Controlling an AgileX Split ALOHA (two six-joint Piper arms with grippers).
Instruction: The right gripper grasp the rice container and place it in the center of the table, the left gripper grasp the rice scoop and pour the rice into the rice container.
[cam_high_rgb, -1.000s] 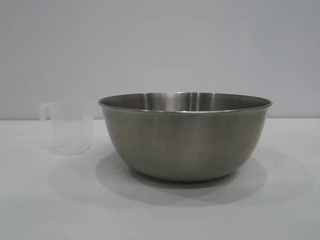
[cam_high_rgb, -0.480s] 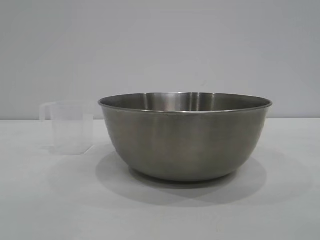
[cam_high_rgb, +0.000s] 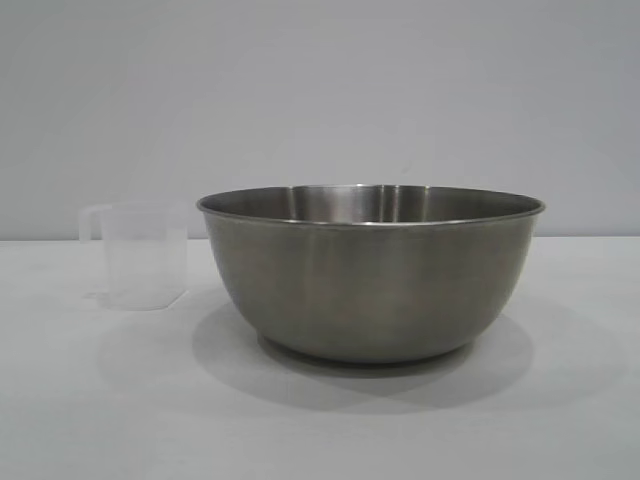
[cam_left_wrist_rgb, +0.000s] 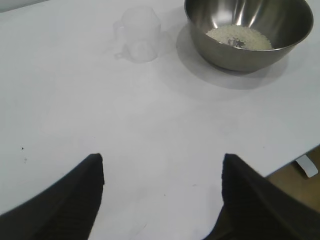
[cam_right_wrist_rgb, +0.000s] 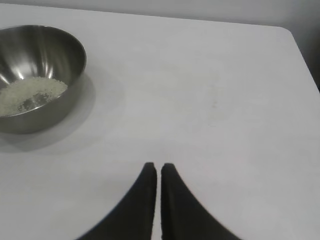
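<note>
Although the rice (cam_left_wrist_rgb: 239, 37) already lies in the rice container (cam_high_rgb: 370, 275), we judge that steel bowl stiff, smooth and slippery, best pinched at its thin rolled rim; it stands on the table (cam_left_wrist_rgb: 150, 125) well ahead of both pincers. Just beside it, the rice scoop (cam_left_wrist_rgb: 140, 32) stands upright and empty, light, best taken by its side handle. Our left gripper (cam_left_wrist_rgb: 162, 200) gapes wide, holding nothing; our right gripper (cam_right_wrist_rgb: 159, 200) is pinched closed, empty.

A bare test bench, lab-like: plain white table (cam_high_rgb: 90, 400) against a blank grey wall (cam_high_rgb: 320, 90).
</note>
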